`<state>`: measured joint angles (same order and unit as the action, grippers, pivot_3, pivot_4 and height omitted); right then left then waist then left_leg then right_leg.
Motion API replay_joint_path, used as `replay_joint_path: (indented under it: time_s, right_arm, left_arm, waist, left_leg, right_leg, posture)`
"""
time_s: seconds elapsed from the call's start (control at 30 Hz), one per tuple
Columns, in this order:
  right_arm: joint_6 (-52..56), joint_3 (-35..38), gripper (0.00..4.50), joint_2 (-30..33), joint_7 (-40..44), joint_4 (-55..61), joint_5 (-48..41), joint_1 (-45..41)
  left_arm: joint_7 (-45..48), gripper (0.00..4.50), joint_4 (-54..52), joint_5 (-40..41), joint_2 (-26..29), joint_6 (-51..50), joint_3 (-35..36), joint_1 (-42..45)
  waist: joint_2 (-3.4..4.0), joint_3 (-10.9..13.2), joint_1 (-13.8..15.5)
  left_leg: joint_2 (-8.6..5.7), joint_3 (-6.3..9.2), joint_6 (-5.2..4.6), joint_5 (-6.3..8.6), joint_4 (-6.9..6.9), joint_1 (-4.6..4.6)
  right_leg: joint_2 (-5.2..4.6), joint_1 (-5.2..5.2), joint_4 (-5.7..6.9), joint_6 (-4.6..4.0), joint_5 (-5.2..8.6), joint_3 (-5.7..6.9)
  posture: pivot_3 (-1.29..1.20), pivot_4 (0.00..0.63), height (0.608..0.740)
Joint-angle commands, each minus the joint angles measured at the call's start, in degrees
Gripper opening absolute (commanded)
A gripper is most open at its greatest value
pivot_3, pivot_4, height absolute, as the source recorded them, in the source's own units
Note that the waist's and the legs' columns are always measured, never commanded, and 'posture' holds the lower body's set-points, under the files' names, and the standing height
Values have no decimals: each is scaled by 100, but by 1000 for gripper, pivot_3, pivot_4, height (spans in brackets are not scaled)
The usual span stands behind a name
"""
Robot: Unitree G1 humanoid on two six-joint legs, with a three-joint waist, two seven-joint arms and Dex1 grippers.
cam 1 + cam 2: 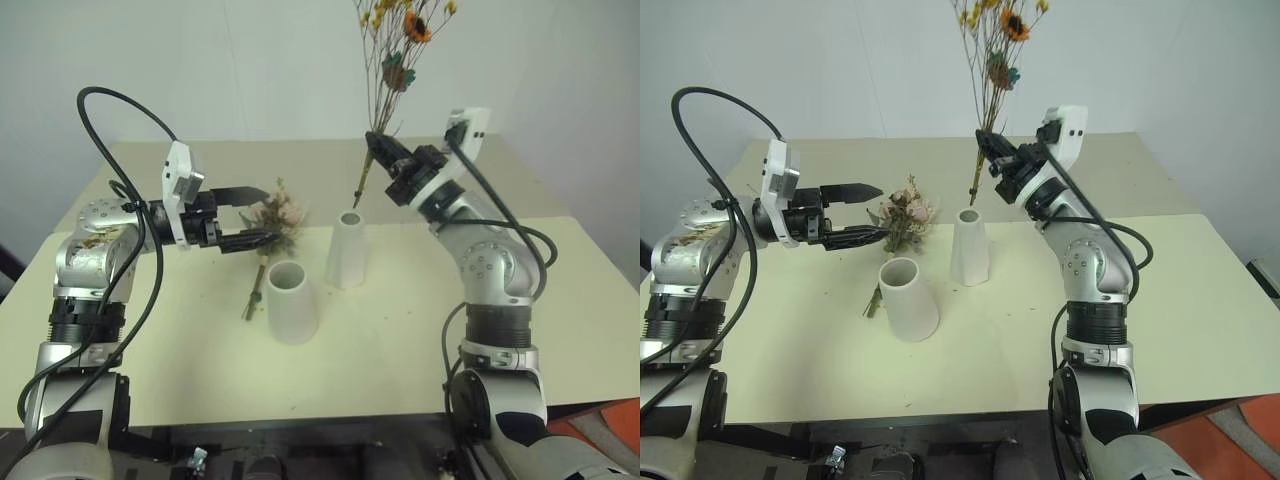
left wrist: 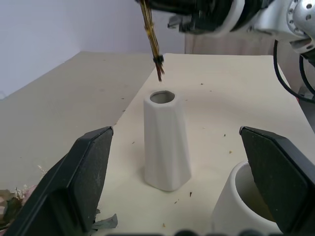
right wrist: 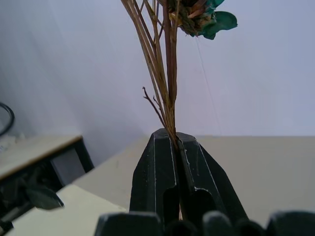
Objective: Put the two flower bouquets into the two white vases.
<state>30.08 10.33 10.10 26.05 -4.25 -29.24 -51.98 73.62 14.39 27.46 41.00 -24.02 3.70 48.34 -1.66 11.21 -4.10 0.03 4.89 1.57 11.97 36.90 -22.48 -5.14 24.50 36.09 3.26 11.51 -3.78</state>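
Yellow bouquet [image 1: 385,75] stem ends above tall vase [image 1: 347,250]

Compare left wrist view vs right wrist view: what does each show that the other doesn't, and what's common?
Left wrist view: the left gripper open, the taller vase standing between its fingers further off, the rim of the shorter vase, and the cut stem ends hanging just above the taller vase's mouth.

Right wrist view: the right gripper shut on the stems, plus a teal leaf and blossoms higher up.

Both: the thin stems of the yellow-orange bouquet, the cream table, and the pale wall.
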Motion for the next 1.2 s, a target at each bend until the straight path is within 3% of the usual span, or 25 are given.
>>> replay_joint_path:
  time_s: [0.03,0.9,1.0,1.2]
  right_arm:
    - [-437,-228,38,-29,104,167,188,91]
    - [-1324,-785,38,-232,214,52,734,1062]
    - [-1296,-768,791,-260,204,119,710,1151]
    - [-1174,-682,2909,-186,160,456,654,1249]
  left_arm:
    - [-25,4500,-186,116,51,1,180,38]
    - [36,4500,-101,60,102,43,162,95]
    - [35,4500,-105,60,106,41,162,96]
    - [39,4500,-118,61,126,15,159,104]
  waist:
    - [0,0,-5]
    - [0,0,3]
    - [0,0,-5]
    - [0,0,6]
  left_leg:
    - [0,0,0,0,0,0]
    - [0,0,0,0,0,2]
    - [1,0,0,0,0,3]
    - [1,0,0,0,0,2]
  right_leg:
    - [0,0,0,0,0,0]
    - [1,-1,0,0,0,0]
    - [1,-1,1,0,0,0]
    - [1,-1,0,0,0,0]
  posture:
    - [0,150,740]
    - [0,150,740]
    - [0,150,740]
    - [0,150,740]
